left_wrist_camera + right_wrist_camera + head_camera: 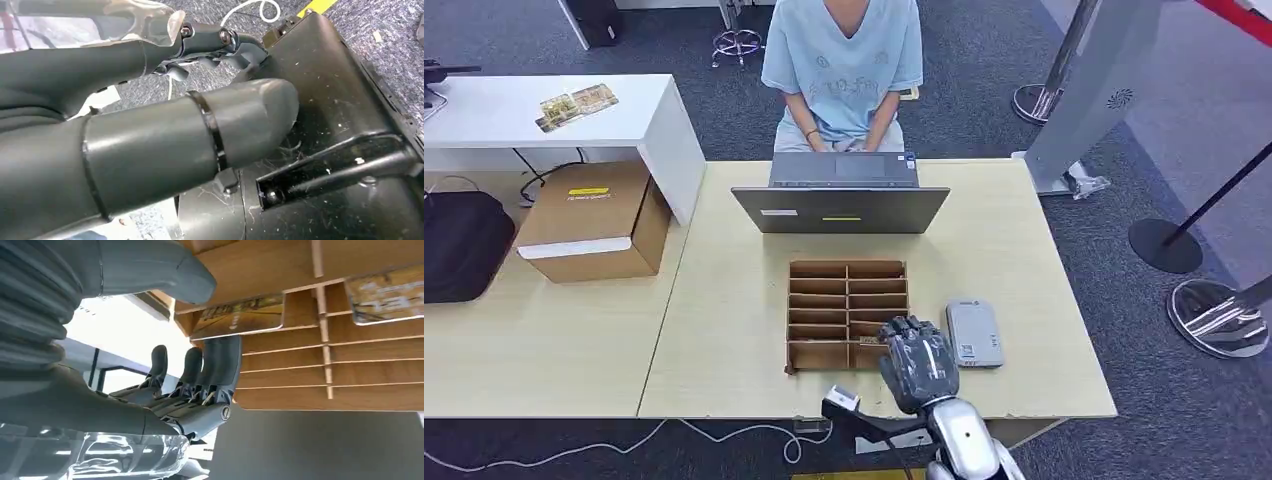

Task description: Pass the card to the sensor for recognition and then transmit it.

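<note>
Right hand (918,362) at the wooden card rack (847,312)
Fingers (220,362) extended beside a slotted card (239,316), gripping nothing; grey sensor (974,333) just right.

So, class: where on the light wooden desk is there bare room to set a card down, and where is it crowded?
Free: the desk left of the wooden organizer, and right of the grey sensor. Crowded: between organizer and sensor, where the right hand hovers, and by the laptop.

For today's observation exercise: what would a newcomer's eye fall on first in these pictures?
First, the dark right hand reaching over the near right corner of the wooden rack at mid-table. Up close, its fingers reach at a card in a slot. A grey sensor lies right of the rack, and a person sits behind a laptop.
</note>
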You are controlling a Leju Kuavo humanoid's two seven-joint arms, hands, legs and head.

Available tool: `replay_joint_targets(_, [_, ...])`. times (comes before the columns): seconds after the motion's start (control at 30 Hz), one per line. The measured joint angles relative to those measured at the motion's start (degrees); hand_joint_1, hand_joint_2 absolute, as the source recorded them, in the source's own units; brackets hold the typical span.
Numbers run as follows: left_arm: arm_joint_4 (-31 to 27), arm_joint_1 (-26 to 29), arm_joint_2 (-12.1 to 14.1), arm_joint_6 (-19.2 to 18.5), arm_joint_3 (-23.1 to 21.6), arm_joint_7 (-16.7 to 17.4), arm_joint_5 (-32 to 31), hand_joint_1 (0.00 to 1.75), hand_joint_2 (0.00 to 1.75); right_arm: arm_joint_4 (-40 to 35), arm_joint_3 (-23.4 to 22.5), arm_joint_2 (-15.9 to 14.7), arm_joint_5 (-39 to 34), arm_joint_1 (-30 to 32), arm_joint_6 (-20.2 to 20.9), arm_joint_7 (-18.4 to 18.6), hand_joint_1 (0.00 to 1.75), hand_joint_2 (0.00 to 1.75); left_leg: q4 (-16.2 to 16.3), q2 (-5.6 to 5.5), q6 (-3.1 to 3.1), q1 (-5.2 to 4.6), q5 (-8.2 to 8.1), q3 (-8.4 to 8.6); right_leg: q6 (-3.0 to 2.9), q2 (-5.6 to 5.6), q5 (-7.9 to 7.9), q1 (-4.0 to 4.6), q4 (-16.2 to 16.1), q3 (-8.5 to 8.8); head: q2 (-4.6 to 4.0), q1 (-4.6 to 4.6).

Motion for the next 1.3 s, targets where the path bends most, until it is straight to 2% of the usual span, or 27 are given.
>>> replay_joint_targets(0.07, [0.0,0.0,0.0,0.0,0.2,0.0,0.0,0.0,0.0,0.0,0.1,0.0,0.0,0.0,0.0,-0.1,0.96,1.75,0.0,0.0,0.0,0.0,0.0,0.0,0.0,0.0,0.0,0.0,0.0,0.0,0.0,0.0])
replay_joint_targets(0.1, [0.0,0.0,0.0,0.0,0.3,0.0,0.0,0.0,0.0,0.0,0.2,0.0,-0.1,0.0,0.0,-0.1,0.89,1.75,0.0,0.0,0.0,0.0,0.0,0.0,0.0,0.0,0.0,0.0,0.0,0.0,0.0,0.0])
replay_joint_targets(0.27, [0.0,0.0,0.0,0.0,0.6,0.0,0.1,0.0,0.0,0.1,1.1,0.0,-0.4,-0.1,-0.1,-0.3,0.84,1.75,0.0,0.0,0.0,0.0,0.0,0.0,0.0,0.0,0.0,0.0,0.0,0.0,0.0,0.0])
replay_joint_targets(0.43, [0.0,0.0,0.0,0.0,0.6,0.0,0.1,0.0,0.0,0.2,1.6,0.0,-0.9,-0.2,-0.2,-0.3,0.96,1.75,0.0,0.0,0.0,0.0,0.0,0.0,0.0,0.0,0.0,0.0,0.0,0.0,0.0,0.0])
replay_joint_targets(0.53, [0.0,0.0,0.0,0.0,0.6,0.0,0.1,0.0,0.0,0.2,1.8,0.0,-1.0,-0.2,-0.5,-0.3,0.96,1.75,0.0,0.0,0.0,0.0,0.0,0.0,0.0,0.0,0.0,0.0,0.0,0.0,0.0,0.0])
replay_joint_targets(0.57, [0.0,0.0,0.0,0.0,0.6,0.0,0.1,0.0,0.0,0.2,1.9,0.0,-1.0,-0.2,-0.5,-0.3,1.03,1.75,0.0,0.0,0.0,0.0,0.0,0.0,0.0,0.0,0.0,0.0,0.0,0.0,0.0,0.0])
replay_joint_targets(0.87, [0.0,0.0,0.0,0.0,0.6,0.1,0.1,0.0,0.0,0.4,2.6,0.0,-1.2,-0.3,-0.9,-0.1,1.06,1.75,0.0,0.0,0.0,0.0,0.0,0.0,0.0,0.0,0.0,0.0,0.0,0.0,0.0,0.0])
replay_joint_targets(0.93, [0.0,0.0,0.0,0.0,0.6,0.1,0.1,0.0,0.0,0.4,2.8,0.0,-1.6,-0.3,-1.1,-0.1,1.12,1.75,0.0,0.0,0.0,0.0,0.0,0.0,0.0,0.0,0.0,0.0,0.0,0.0,0.0,0.0])
replay_joint_targets(1.03, [0.0,0.0,0.0,0.0,0.7,0.2,0.1,0.0,0.0,0.5,3.0,0.0,-1.9,-0.5,-1.2,-0.1,1.08,1.75,0.0,0.0,0.0,0.0,0.0,-0.01,0.0,0.0,0.0,0.0,0.0,0.0,0.0,0.0])
replay_joint_targets(1.07, [0.0,0.0,0.0,0.0,0.7,0.2,0.1,0.0,0.0,0.5,3.1,0.0,-1.9,-0.5,-1.2,-0.1,1.12,1.75,0.0,0.0,0.0,0.0,0.0,-0.01,0.0,0.0,0.0,0.0,0.0,0.0,0.0,0.0])
replay_joint_targets(1.1, [0.0,0.0,0.0,0.0,0.8,0.2,0.2,0.0,0.0,0.5,3.1,0.0,-1.9,-0.6,-1.2,-0.1,1.05,1.75,0.0,0.0,0.0,0.0,0.0,-0.01,0.0,0.0,0.0,0.0,0.0,0.0,0.0,0.0])
replay_joint_targets(1.2, [0.0,0.0,0.0,-0.1,1.2,0.4,0.3,0.0,0.0,0.5,3.4,0.0,-1.9,-0.8,-1.2,-0.1,1.06,1.75,0.0,0.0,0.0,0.0,0.0,0.0,0.0,0.0,0.0,0.0,0.0,0.0,0.0,0.0])
replay_joint_targets(1.3, [0.0,0.1,0.0,-0.1,1.3,0.5,0.4,0.0,0.0,0.6,3.6,0.0,-2.0,-1.1,-1.2,-0.1,0.93,1.75,0.0,0.0,0.0,0.0,0.0,0.0,0.0,0.0,0.0,0.0,0.0,0.0,0.0,0.0])
